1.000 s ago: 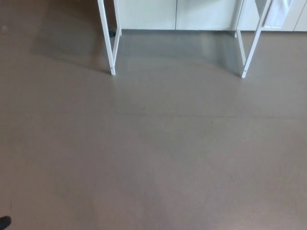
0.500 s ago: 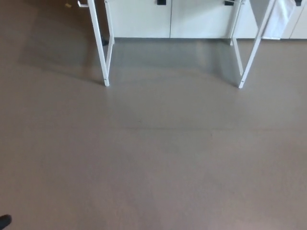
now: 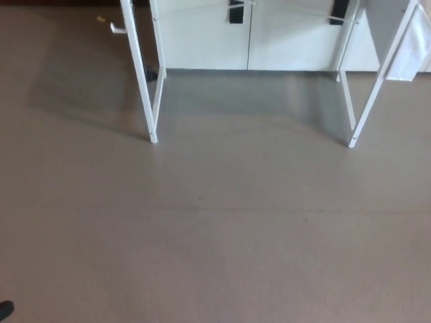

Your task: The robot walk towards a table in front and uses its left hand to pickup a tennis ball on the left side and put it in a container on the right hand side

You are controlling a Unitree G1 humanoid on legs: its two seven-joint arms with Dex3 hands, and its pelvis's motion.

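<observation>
Only the white legs of a table show ahead: the left front leg (image 3: 140, 74) and the right front leg (image 3: 378, 79) stand on the grey-brown floor. The tabletop lies above the picture's top edge, so the tennis ball and the container are out of sight. Neither of my hands is in view. A small dark shape (image 3: 5, 309) sits at the bottom left corner; I cannot tell what it is.
White cabinets (image 3: 249, 37) with black handles stand behind the table legs. A white cloth (image 3: 412, 40) hangs at the top right. A small white hook sticks out from the table's left leg, and a yellow scrap (image 3: 101, 19) lies on the floor at the upper left.
The whole picture has shifted downward: the table legs and cabinets sit lower in the frame and more of the cabinets shows. This is camera motion.
</observation>
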